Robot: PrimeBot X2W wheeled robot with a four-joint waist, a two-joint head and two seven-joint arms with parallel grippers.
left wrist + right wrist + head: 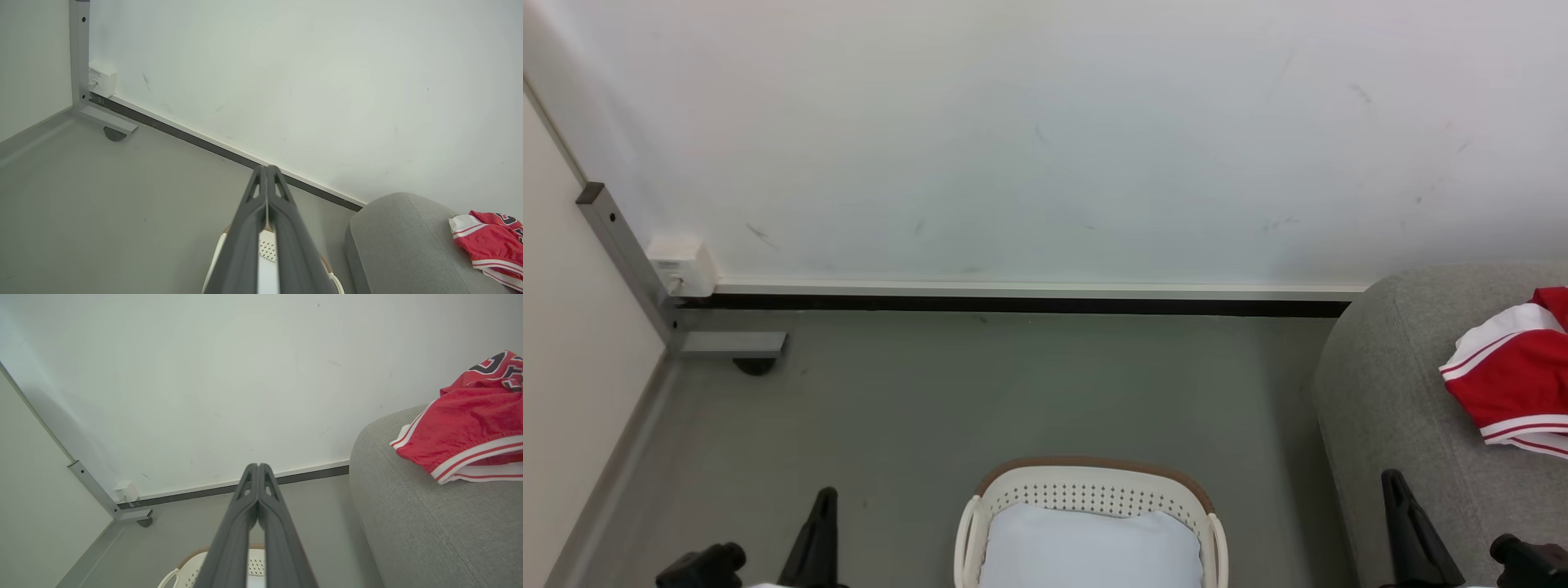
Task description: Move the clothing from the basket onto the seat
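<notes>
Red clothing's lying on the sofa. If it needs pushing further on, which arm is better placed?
Probably right. The right gripper, shut and empty, is at the sofa edge near the red clothing; the left gripper is to the left of the basket.

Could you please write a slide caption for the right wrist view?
Shut right gripper points toward the wall, red clothing lying on the grey seat, basket below.

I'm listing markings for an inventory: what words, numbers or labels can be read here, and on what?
Red clothing on the sofa: black-and-white lettering, folded and cut off by the picture's edge, not readable.
White wall box: small label, too small to read.
No other text seen.
</notes>
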